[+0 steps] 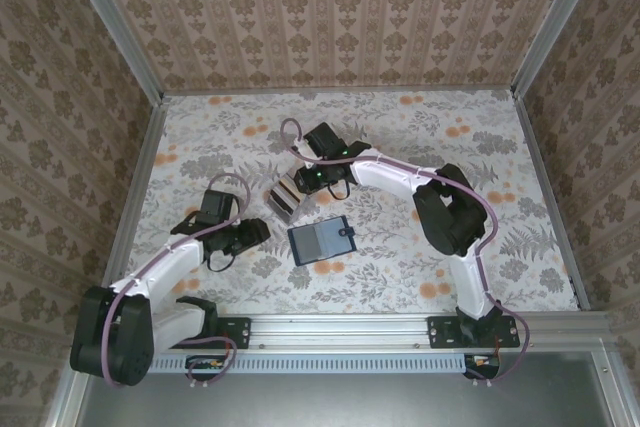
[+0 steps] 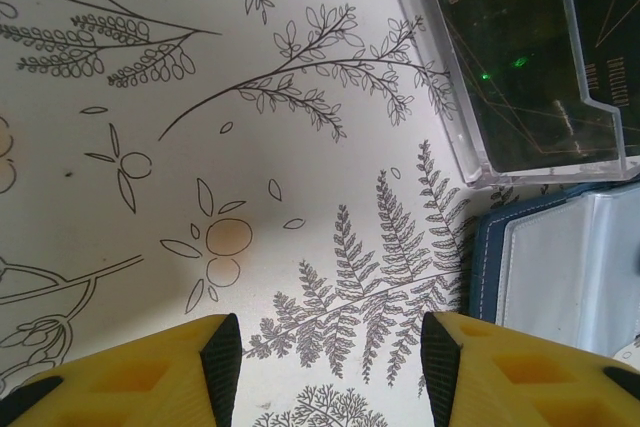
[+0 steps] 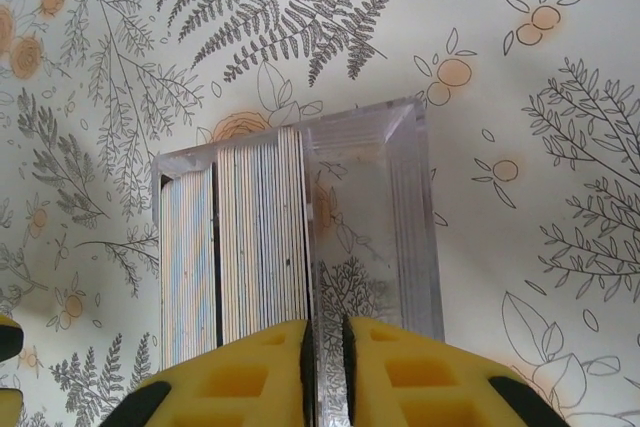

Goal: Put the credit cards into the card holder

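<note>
Right pincer (image 3: 326, 335) sits by credit cards (image 3: 262, 237) (pale, tan edge-on stripes).

The card holder (image 3: 370, 207) is glossy clear plastic; the tablecloth (image 3: 500, 67) looks matt, smooth and printed; the wallet (image 2: 560, 277) is blue stitched leather-look.

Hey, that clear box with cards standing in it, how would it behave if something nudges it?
The box looks like rigid clear plastic, so it should stay stiff and probably slide across the table rather than flex. The cards crowd one side, so it may pivot unevenly. Its glossy walls likely feel slippery.
</note>
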Controlling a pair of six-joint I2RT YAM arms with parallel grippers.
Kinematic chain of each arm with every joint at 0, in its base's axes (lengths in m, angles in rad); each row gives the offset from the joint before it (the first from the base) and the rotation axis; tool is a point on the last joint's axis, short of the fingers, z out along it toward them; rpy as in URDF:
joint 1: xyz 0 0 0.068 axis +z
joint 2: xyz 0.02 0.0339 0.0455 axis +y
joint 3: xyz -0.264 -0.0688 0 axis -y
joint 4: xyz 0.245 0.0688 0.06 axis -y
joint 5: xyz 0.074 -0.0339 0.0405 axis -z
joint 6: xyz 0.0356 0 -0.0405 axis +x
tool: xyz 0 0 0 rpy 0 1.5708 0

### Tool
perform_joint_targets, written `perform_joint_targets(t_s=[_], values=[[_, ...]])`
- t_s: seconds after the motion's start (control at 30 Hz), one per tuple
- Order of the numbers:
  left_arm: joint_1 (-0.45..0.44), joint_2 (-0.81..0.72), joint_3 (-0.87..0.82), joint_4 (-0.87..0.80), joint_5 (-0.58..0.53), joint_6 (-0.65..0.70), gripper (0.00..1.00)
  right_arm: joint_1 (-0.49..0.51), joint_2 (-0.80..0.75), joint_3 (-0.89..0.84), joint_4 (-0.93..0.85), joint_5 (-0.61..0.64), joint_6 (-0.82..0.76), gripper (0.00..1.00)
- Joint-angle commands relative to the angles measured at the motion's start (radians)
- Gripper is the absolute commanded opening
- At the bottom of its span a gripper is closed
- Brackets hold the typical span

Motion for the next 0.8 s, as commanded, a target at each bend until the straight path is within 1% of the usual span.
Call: perform_joint_targets(t_s=[0.0,0.3,0.47,0.63,0.77], values=[[0.006,0.011,0.025,0.007,0.015,0.027,0.53,-0.012,0.051,0.027,-0.043,-0.045,-0.015,0.21],[0.007,0.014,0.028,0.002,0.02,0.03,0.53,-0.013,0.047,0.038,-0.029,-0.138,-0.027,0.0],[0.006,0.009,0.031,0.0,0.017,0.031,0.53,-0.013,0.0,0.022,-0.004,-0.143,-0.023,0.0],[0.006,0.006,0.033,-0.004,0.018,0.032,0.53,-0.015,-0.075,-0.025,0.049,-0.106,-0.015,0.0],[0.006,0.0,0.031,-0.007,0.018,0.035,0.53,-0.016,-0.106,-0.042,0.057,-0.072,-0.027,0.0]])
